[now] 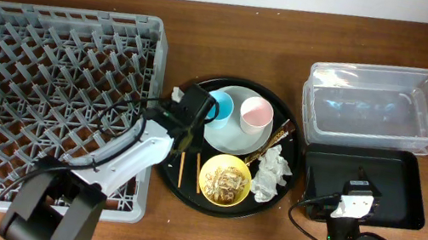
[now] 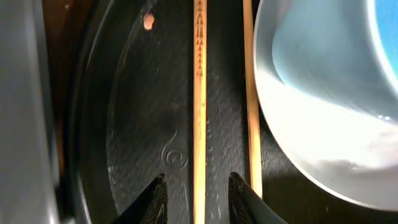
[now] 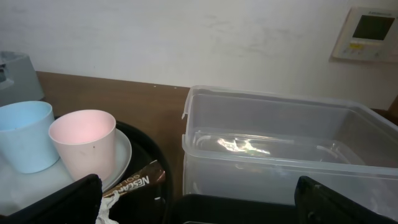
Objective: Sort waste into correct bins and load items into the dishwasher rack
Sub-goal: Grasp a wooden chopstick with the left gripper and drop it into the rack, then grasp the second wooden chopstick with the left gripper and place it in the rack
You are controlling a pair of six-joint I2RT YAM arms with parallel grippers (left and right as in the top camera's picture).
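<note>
The left gripper [image 1: 185,139] is low over the round black tray's left side. In the left wrist view its fingers [image 2: 196,200] are open, with one wooden chopstick [image 2: 199,93] between them; I cannot tell if they touch it. The second chopstick [image 2: 250,93] lies just outside the right finger, beside the pale plate [image 2: 323,130]. The chopsticks [image 1: 182,169] show overhead too. The plate [image 1: 235,123] carries the blue cup [image 1: 221,104] and pink cup [image 1: 256,116]. The yellow bowl [image 1: 225,180] holds beige scraps. The napkin [image 1: 272,174] and brown-gold wrapper [image 1: 278,137] lie on the tray's right. The right gripper [image 1: 353,202] is open and empty over the shallow black tray [image 1: 398,179].
The grey dishwasher rack [image 1: 46,93] fills the left, its wall close to the left gripper [image 2: 22,112]. The clear tub [image 1: 375,107] stands behind the black tray. The round black tray [image 1: 185,193] holds everything in the centre. A loose scrap [image 2: 148,22] lies on it.
</note>
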